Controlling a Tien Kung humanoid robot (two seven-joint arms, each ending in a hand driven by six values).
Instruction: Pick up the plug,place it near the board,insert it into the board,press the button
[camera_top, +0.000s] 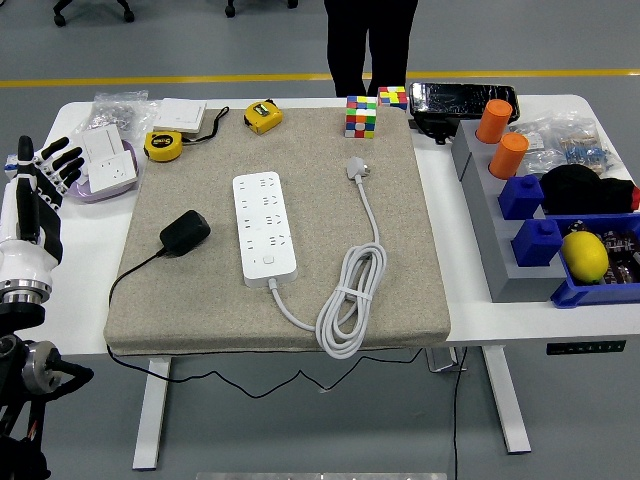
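- My left hand (35, 185) sits at the table's left edge, fingers spread, holding nothing.
- Black plug (185, 231) lies on the grey mat (400, 230), just left of the white power strip (265, 227), apart from it.
- Risk: its trailing cable (130, 272) could snag and drag the plug aside as I lift (my guess).
- Strip's button is too small to place surely; right hand out of view.

You've got a white table (470, 330) with a beige mat (420, 250) over its middle. Far-left corner: two yellow tape measures (163, 146), white box (180, 113). Right edge: grey rack (490, 240), blue bins (590, 285).
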